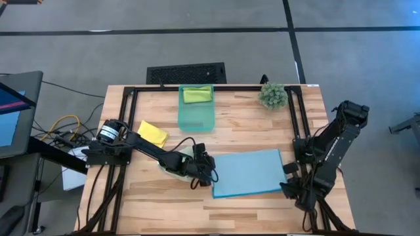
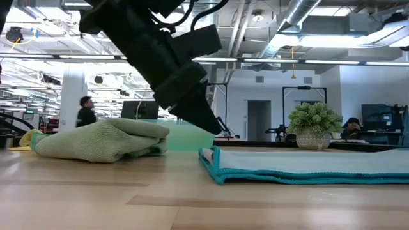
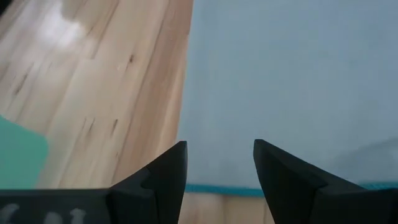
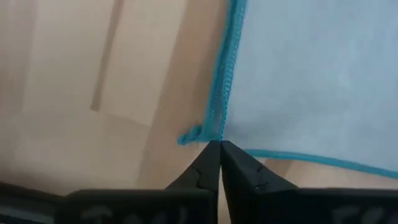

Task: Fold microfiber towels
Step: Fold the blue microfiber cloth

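Note:
The light blue towel lies flat on the table, right of centre. My left gripper hangs open just over its left edge, its fingers slanting down. My right gripper points down at the towel's near right corner, fingers together. A pale green towel lies bunched under my left arm. A yellow towel lies at the left. A lime green towel sits in the teal bin. My right gripper has its fingertips right at the blue towel's corner stitching, coming from above. I cannot tell whether they touch or hold it. The towel lies flat on the table there.
A small spiky green plant stands at the far right. The black frame rails run along the table's left, far and right sides. Bare wood lies in front of the towels. A person shows far off in the room.

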You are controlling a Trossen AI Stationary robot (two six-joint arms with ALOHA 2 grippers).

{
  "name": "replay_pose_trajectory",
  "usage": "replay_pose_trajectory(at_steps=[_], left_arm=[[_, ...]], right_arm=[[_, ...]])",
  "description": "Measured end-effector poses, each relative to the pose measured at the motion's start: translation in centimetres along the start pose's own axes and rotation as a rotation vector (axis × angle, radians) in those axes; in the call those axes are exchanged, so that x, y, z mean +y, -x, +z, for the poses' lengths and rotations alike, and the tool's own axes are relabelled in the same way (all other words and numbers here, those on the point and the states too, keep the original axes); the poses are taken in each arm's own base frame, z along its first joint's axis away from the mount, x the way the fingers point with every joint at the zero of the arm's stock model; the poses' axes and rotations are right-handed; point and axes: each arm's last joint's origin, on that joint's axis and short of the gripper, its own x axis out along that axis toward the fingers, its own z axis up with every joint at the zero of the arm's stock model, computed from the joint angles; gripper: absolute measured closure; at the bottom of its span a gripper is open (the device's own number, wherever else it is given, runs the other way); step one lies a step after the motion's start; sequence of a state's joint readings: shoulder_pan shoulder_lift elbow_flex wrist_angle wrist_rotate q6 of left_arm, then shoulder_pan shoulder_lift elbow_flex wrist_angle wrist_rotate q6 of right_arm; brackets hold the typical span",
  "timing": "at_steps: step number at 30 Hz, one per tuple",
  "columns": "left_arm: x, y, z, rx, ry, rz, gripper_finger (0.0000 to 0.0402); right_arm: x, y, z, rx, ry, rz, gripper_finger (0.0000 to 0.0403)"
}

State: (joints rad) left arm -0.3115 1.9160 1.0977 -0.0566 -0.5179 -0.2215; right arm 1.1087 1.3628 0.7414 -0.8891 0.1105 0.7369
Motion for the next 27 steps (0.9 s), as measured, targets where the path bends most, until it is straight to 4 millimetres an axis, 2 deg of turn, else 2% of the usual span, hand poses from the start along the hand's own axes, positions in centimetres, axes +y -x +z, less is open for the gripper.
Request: replay_pose_trajectory(at_steps=[8, 14, 20, 24, 27], left_arm=[[-0.1, 0.0, 0.0, 0.003, 0.002, -0.030, 0.0223], [-0.4, 0.0, 0.4, -0.013, 0.025, -0.156, 0.0223], [-0.8, 0.0, 0.6, -0.007, 0.036, -0.355, 0.0224], [-1.1, 0.0, -0.2, 0.007, -0.001, -0.435, 0.0234], [-1.3, 0.0, -0.6, 0.006, -0.005, -0.516, 0.0246]], right_arm=[[-0.2, -0.1, 0.3, 0.012, -0.074, 0.024, 0.0317], [-0.9, -0.2, 1.0, 0.006, -0.131, 0.031, 0.0288], [-2.4, -2.3, 0.6, 0.018, -0.189, 0.018, 0.0320], [-2.6, -3.4, 0.4, -0.015, -0.190, 0.047, 0.0357], [-2.5, -3.5, 0.5, -0.022, -0.189, 0.067, 0.0382]])
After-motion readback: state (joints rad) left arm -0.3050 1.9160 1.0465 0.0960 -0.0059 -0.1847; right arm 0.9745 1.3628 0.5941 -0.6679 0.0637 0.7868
